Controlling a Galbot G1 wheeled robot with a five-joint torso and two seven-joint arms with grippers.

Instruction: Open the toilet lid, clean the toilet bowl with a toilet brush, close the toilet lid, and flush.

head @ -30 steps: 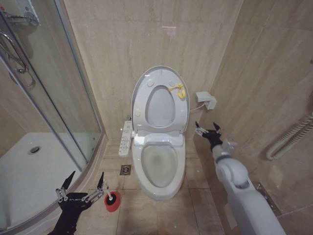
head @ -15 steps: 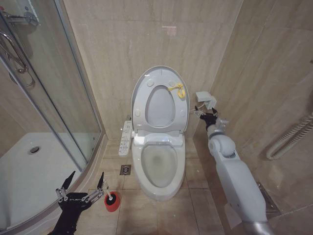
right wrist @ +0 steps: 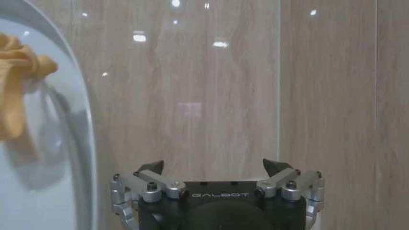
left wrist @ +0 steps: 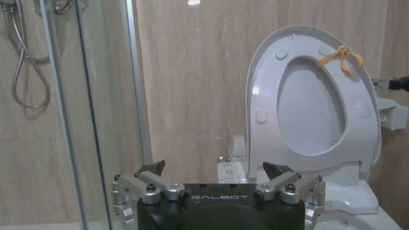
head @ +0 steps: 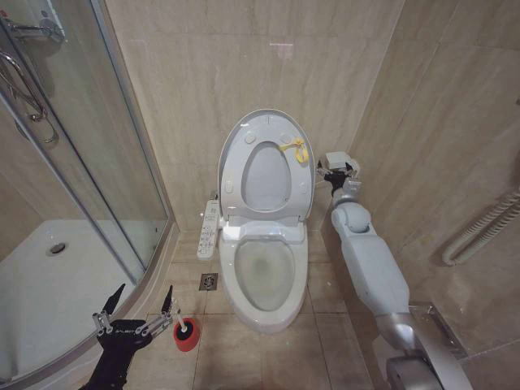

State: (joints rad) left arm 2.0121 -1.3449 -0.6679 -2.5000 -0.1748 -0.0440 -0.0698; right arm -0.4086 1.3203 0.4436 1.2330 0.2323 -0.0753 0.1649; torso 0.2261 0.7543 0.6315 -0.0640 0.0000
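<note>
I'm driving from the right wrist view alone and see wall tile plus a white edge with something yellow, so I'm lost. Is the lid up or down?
Observer: Up. The toilet lid leans against the wall, with the seat raised against it.
Operator: Where is my tool relative to it?
Observer: The right tool is open, beside the lid's right edge and just below a small white wall box.
Operator: And the brush?
Observer: The toilet brush stands in its red cup on the floor left of the toilet bowl, by the open left tool.
</note>
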